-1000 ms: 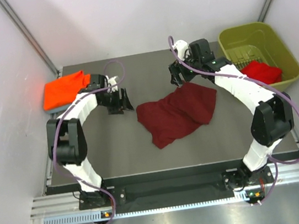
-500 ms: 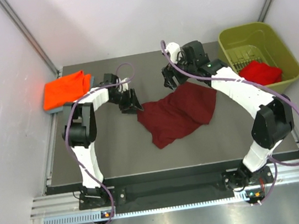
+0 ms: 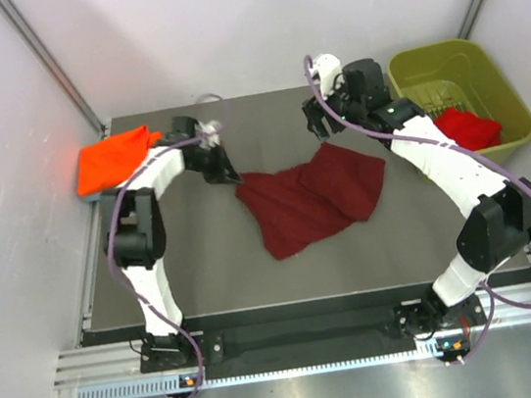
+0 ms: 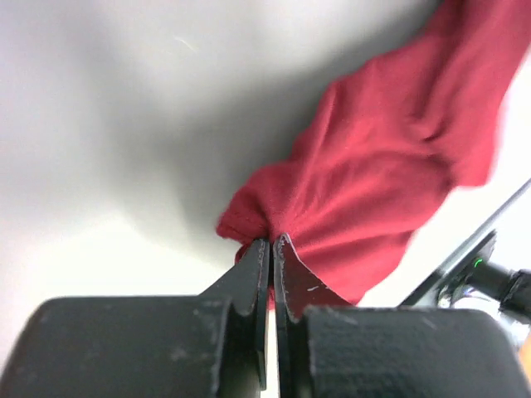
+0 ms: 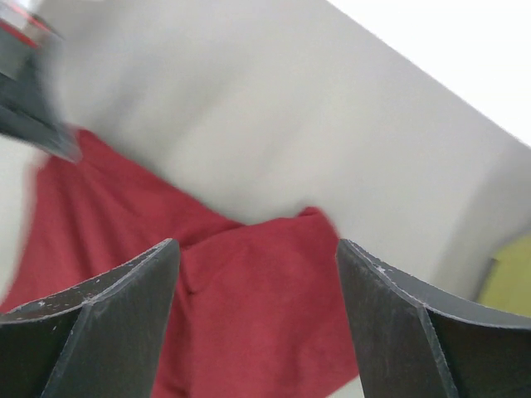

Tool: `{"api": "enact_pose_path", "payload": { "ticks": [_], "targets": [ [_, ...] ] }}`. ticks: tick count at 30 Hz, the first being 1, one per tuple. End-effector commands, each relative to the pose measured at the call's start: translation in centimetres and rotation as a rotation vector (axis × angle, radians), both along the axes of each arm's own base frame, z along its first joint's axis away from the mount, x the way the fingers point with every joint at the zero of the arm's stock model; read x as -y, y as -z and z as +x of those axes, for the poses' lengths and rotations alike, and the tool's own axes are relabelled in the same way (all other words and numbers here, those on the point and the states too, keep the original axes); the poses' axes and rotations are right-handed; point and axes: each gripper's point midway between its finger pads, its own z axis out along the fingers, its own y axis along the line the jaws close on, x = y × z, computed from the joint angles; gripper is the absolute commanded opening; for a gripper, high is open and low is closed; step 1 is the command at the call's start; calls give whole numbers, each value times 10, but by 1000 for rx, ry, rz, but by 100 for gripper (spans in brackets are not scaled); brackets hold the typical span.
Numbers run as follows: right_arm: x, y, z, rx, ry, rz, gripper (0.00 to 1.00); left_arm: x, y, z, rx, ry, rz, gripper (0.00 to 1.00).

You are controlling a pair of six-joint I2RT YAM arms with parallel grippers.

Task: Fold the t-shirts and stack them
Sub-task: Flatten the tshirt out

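The maroon shirt (image 3: 311, 202) lies rumpled in the middle of the table (image 3: 186, 269), with one flap lapped over its right half. My left gripper (image 4: 271, 242) is pinched on the shirt's far-left corner. The jaws are nearly together, with a small bunch of cloth squeezed between them (the wrist view shows it plainly). My right gripper (image 3: 319, 122) hangs near the shirt's far edge with its jaws spread wide and nothing between them. Its own view is blurred, but the cloth sits below the fingers, apart from them.

The orange shirt (image 3: 114, 159) lies folded at the table's far-left corner, well apart from the maroon one. The red shirt (image 3: 466, 126) lies bunched inside the bin (image 3: 485, 69) at the far right.
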Motion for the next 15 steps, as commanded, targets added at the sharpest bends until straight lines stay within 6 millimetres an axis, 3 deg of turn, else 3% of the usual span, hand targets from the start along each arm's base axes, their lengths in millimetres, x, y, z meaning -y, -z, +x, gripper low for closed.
{"api": "enact_pose_path", "payload": {
  "ticks": [1,3,5,6,8,11,14,15],
  "targets": [
    [25,-64,19,173,84,55,77,-62,-136,47,344,-124,-30,0],
    [34,-66,28,173,117,70,76,-96,-179,53,479,-157,41,0],
    [37,-68,35,173,128,79,76,-114,-229,50,604,-177,68,0],
    [37,-70,37,177,128,84,76,-124,-244,50,647,-193,82,0],
    [36,-73,44,183,133,90,76,-126,-282,44,743,-210,72,0],
    [32,-78,50,189,127,108,76,-116,-312,33,814,-190,7,0],
    [32,-83,53,192,132,120,76,-96,-311,28,825,-126,-11,0],
    [32,-85,52,195,133,123,76,-77,-306,23,812,-76,-19,0]
  ]
}}
